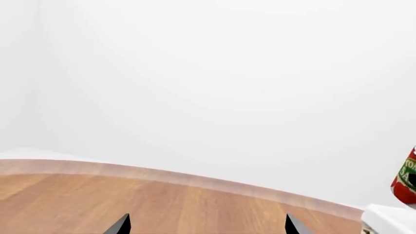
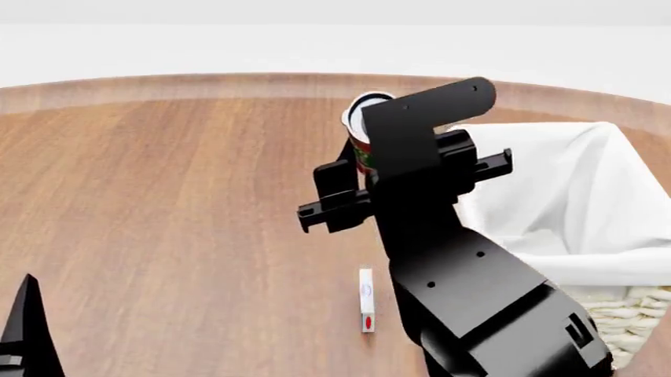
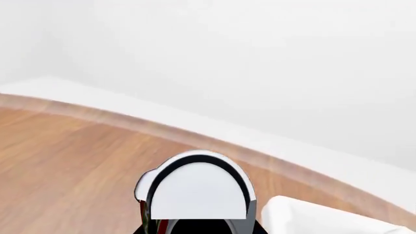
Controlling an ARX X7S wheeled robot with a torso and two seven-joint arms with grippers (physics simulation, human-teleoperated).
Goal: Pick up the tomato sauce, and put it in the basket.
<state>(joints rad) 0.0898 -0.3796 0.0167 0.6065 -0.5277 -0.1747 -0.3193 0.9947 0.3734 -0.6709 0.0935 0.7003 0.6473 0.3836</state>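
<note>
Head view, nearest: the pointed black tip of the left end effector [image 2: 23, 326] pokes in at the lower left, low over bare wood. In the left wrist view its two finger tips stand well apart with nothing between them, so it is released. A small white flat tag with a red spot [image 2: 366, 310] lies on the round brown wooden tabletop [image 2: 157, 204] just left of the right arm. Right side: large boxy cream wicker basket with white cloth liner [image 2: 566, 204]; the liner fills it, contents can't be made out. The bulky black right arm reaches forward and up beside the basket's left rim. The right end effector [image 2: 362, 177] is clenched on the small silver-topped tomato sauce can with red and green label [image 2: 362, 126], held upright off the tabletop, just left of the basket. Wide open wood to the left; the tabletop's curved rim runs behind, white wall beyond.
</note>
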